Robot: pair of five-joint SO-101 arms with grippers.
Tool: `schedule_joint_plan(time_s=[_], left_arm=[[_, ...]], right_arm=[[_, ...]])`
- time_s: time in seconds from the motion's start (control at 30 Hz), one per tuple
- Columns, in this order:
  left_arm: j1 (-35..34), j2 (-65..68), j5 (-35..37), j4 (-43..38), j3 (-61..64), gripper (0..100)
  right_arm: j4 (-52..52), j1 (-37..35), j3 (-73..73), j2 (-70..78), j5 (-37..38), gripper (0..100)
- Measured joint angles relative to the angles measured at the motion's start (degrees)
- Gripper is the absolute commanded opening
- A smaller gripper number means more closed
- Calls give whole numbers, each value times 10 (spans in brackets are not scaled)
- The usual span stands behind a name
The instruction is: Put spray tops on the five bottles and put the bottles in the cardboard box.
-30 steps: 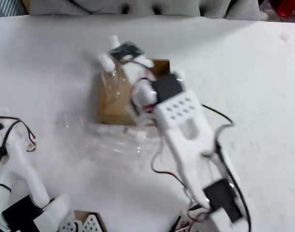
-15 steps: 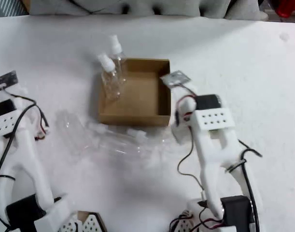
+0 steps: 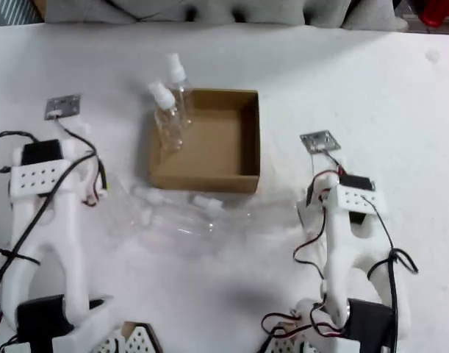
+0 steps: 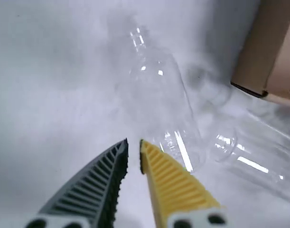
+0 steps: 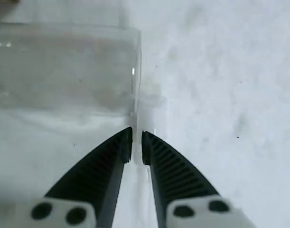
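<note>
The cardboard box [image 3: 242, 147] lies open at the table's middle. Two clear bottles with white spray tops [image 3: 169, 110] stand at its far left corner, against the left wall. Several clear bottles [image 3: 180, 217] lie on the table in front of the box, with white spray tops [image 3: 206, 202] among them. My left gripper [image 4: 134, 145] is shut and empty, just short of a topless lying bottle [image 4: 159, 99]. My right gripper [image 5: 136, 137] is shut and empty, its tips by the end of another lying bottle [image 5: 64, 71].
The left arm [image 3: 40, 173] stands left of the lying bottles, the right arm [image 3: 345, 202] right of the box's near corner. A second lying bottle [image 4: 249, 156] and the box corner [image 4: 273, 47] are near the left gripper. White table lies all around.
The right arm has drawn back from over the box to the table's right front, leaving two capped bottles at the box. The left arm has come forward toward the lying bottles.
</note>
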Motion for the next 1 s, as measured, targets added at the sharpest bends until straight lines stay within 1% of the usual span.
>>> schedule_joint_plan(time_s=[0.07,0.2,0.43,0.5,0.67,1.0], left_arm=[[9,0,27,0,0,201],[12,0,108,-11,0,209],[12,0,188,-123,63,212],[12,0,196,-147,82,219],[11,5,200,-158,94,325],[-2,5,202,-165,120,309]], right_arm=[[-21,0,13,-1,-1,16],[-32,1,18,-1,-1,16],[-33,1,19,-1,3,16],[-33,1,19,-1,3,16],[-33,1,19,-1,6,16],[-33,1,19,-1,6,16]])
